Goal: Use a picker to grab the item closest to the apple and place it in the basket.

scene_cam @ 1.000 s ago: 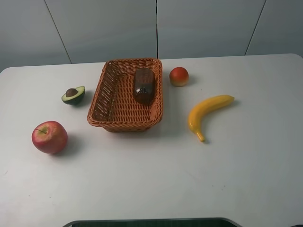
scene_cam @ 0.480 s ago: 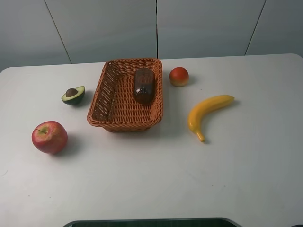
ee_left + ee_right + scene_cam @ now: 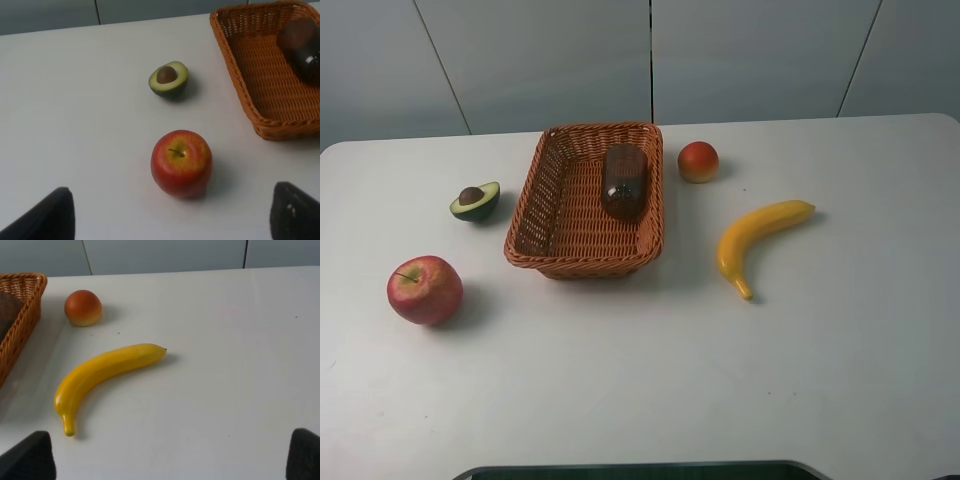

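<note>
A red apple [image 3: 424,289] sits on the white table at the front left, also seen in the left wrist view [image 3: 181,162]. Closest to it lies a halved avocado [image 3: 475,201] with its pit up [image 3: 168,78], between the apple and the wicker basket [image 3: 582,266]. My left gripper [image 3: 172,220] hovers short of the apple, open, its dark fingertips [image 3: 55,215] spread wide with nothing between them. My right gripper [image 3: 167,457] is open too, over bare table in front of the banana [image 3: 107,371]. Neither arm shows in the exterior high view.
A dark brown object [image 3: 624,181] lies inside the basket against its right wall. An orange-red round fruit [image 3: 698,161] sits just right of the basket, and the banana [image 3: 756,237] lies further right. A dark edge [image 3: 640,469] borders the table's front.
</note>
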Controlling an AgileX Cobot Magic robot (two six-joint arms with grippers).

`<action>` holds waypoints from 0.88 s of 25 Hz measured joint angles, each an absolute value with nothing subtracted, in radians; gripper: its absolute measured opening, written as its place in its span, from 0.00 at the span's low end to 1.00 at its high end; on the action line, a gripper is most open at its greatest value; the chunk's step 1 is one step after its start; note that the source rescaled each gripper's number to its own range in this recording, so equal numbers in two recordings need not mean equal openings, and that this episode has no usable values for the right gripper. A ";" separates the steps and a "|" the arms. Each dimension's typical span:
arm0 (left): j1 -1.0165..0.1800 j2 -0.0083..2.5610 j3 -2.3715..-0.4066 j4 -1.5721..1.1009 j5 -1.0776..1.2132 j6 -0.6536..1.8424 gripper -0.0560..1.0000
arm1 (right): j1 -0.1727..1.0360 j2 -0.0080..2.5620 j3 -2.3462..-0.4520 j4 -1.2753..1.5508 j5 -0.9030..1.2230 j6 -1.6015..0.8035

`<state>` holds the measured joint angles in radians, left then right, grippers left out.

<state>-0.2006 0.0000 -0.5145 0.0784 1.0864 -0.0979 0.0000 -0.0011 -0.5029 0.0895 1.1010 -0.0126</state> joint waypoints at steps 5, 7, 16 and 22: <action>-0.201 0.000 -0.515 0.080 1.086 -0.098 1.00 | 0.000 -0.001 -0.503 0.089 1.101 -0.013; -0.201 0.000 -0.515 0.080 1.086 -0.098 1.00 | 0.000 -0.001 -0.503 0.089 1.101 -0.013; -0.201 0.000 -0.515 0.080 1.086 -0.098 1.00 | 0.000 -0.001 -0.503 0.089 1.101 -0.013; -0.201 0.000 -0.515 0.080 1.086 -0.099 1.00 | 0.000 -0.001 -0.503 0.089 1.101 -0.013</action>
<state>-0.2006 0.0000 -0.5145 0.0804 1.0864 -0.0985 0.0000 -0.0011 -0.5029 0.0895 1.1010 -0.0126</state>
